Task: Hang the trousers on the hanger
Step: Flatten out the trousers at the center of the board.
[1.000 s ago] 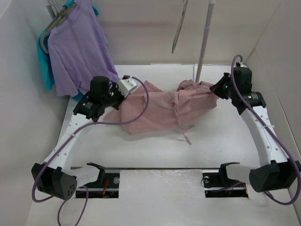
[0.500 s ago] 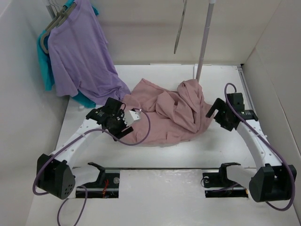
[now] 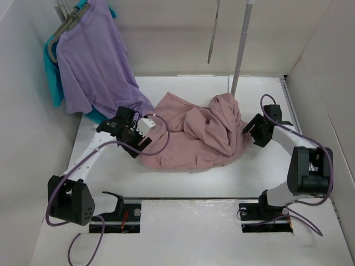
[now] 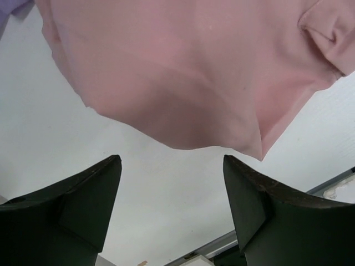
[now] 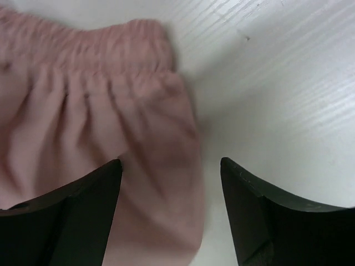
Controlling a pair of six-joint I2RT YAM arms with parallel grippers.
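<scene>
Top external view: the trousers [image 3: 194, 136] are seen heaped in a crumpled pink pile at the middle of the table [image 3: 183, 183].
Hanger: the hanger [image 3: 212, 33] is hung above the table's far edge, just left of a pole [image 3: 241, 50]. It is bare, and only its lower part is shown, the top being cut off by the frame. It is kept well apart from the trousers.
Left gripper: the left gripper [image 3: 145, 126] is placed at the pile's left edge, close to the hem of the purple shirt [image 3: 91, 61].
Left jaws: in the left wrist view they are held wide apart and nothing is gripped. White table is seen in the gap, and a folded edge of the trousers is laid just beyond the fingertips.
Right gripper: the right gripper [image 3: 250, 131] is placed at the pile's right edge, near the foot of the pole.
Right jaws: in the right wrist view they are spread wide and nothing is clamped. The gathered waistband [image 5: 111, 39] is laid ahead of the fingers, and pink cloth is seen in the left half of the gap, bare table in the right half. Whether the cloth is touched cannot be told.
Shirts: the purple shirt and a teal shirt [image 3: 52, 75] are hung on thicker hangers at the far left corner. The purple hem is draped down to the table, just beside the trousers.
</scene>
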